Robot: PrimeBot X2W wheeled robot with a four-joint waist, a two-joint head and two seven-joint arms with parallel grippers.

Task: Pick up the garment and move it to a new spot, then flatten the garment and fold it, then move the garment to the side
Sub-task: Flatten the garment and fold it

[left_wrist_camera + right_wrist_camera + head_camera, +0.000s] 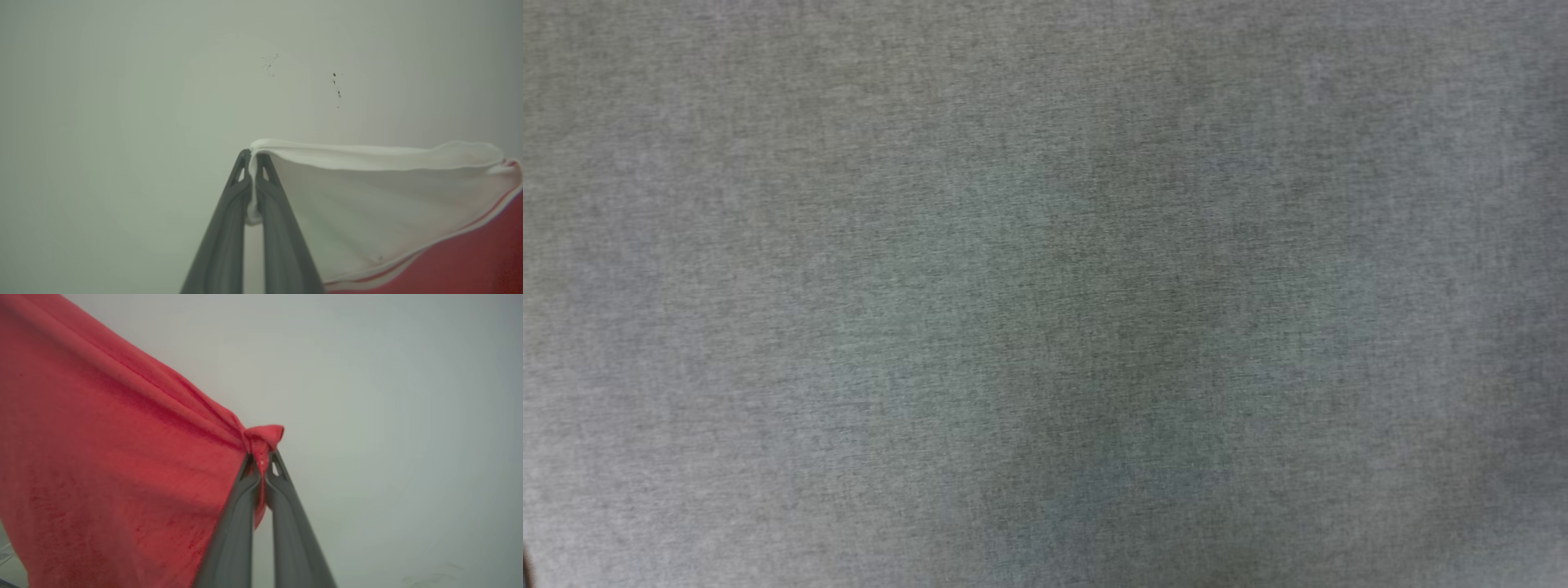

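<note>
In the left wrist view my left gripper (252, 157) is shut on the edge of the garment's white sleeve (367, 204), which stretches off to the right, with the red body (470, 261) at the lower right corner. In the right wrist view my right gripper (261, 457) is shut on a bunched corner of the garment's red cloth (114, 457), which hangs taut to the left and fills that side. The garment is lifted, held between both grippers against a pale plain background.
The head view looks down on a flat grey cloth-covered surface (1045, 294). A few dark specks (337, 87) mark the pale surface behind the left gripper.
</note>
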